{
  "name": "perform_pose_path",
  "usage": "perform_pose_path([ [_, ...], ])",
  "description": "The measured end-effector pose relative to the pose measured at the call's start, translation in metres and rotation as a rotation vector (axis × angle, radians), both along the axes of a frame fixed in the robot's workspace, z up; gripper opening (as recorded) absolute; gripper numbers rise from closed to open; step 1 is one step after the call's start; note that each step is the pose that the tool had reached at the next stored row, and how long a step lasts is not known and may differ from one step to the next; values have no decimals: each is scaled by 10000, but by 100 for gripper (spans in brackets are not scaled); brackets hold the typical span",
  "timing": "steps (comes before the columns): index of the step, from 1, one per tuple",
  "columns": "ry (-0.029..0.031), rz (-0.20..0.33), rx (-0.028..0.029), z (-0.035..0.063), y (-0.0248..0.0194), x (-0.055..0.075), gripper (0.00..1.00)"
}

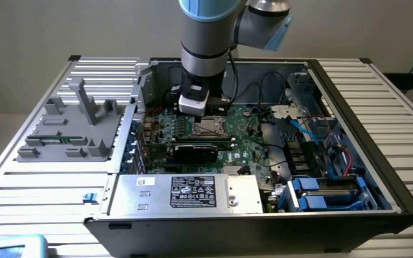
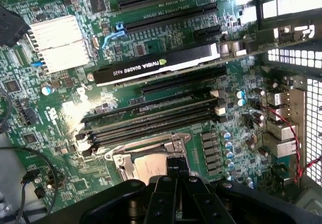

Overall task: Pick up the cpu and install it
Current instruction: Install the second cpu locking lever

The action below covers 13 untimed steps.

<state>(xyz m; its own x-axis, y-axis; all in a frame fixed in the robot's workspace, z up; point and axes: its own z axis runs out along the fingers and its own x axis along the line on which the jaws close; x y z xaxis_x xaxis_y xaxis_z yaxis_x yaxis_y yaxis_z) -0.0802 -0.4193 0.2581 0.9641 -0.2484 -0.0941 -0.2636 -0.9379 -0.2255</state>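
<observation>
An open black desktop computer case [image 1: 350,161] lies on its side on a ribbed white metal surface [image 1: 41,188], its green motherboard [image 1: 246,142] facing up. A grey and blue robot arm [image 1: 206,37] reaches straight down into the case.

In the exterior view the arm's wrist blocks most of the pincer and part of the shiny metal processor socket frame [image 1: 210,126] below it. In the wrist view, the black pincer [image 2: 177,169] is cut off by the picture's edge, so only its narrow fingers [image 2: 171,194] and housing show. The fingers stand drawn together, directly over the socket.

The cpu [image 2: 150,167], a small flat square chip with a silvery-grey metal top, sits inside the socket frame [image 2: 173,144], partly covered by the fingers. The fingertips do not grip the chip; whether they touch it cannot be made out.

Beside the socket run long black memory slots [image 2: 151,118], and beyond them a black graphics card with a white label [image 2: 156,65].

On the exterior view's left, a grey moulded plastic tray [image 1: 73,129] rests on the surface, with a thin green memory stick [image 1: 52,141] lying in it.
</observation>
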Motion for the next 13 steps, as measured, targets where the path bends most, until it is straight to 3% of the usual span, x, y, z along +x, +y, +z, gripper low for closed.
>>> perform_pose_path([
  [3, -22, 0, 26, -4, -14, -9, 11],
  [13, -19, 10, 32, -12, -25, -31, 11],
])
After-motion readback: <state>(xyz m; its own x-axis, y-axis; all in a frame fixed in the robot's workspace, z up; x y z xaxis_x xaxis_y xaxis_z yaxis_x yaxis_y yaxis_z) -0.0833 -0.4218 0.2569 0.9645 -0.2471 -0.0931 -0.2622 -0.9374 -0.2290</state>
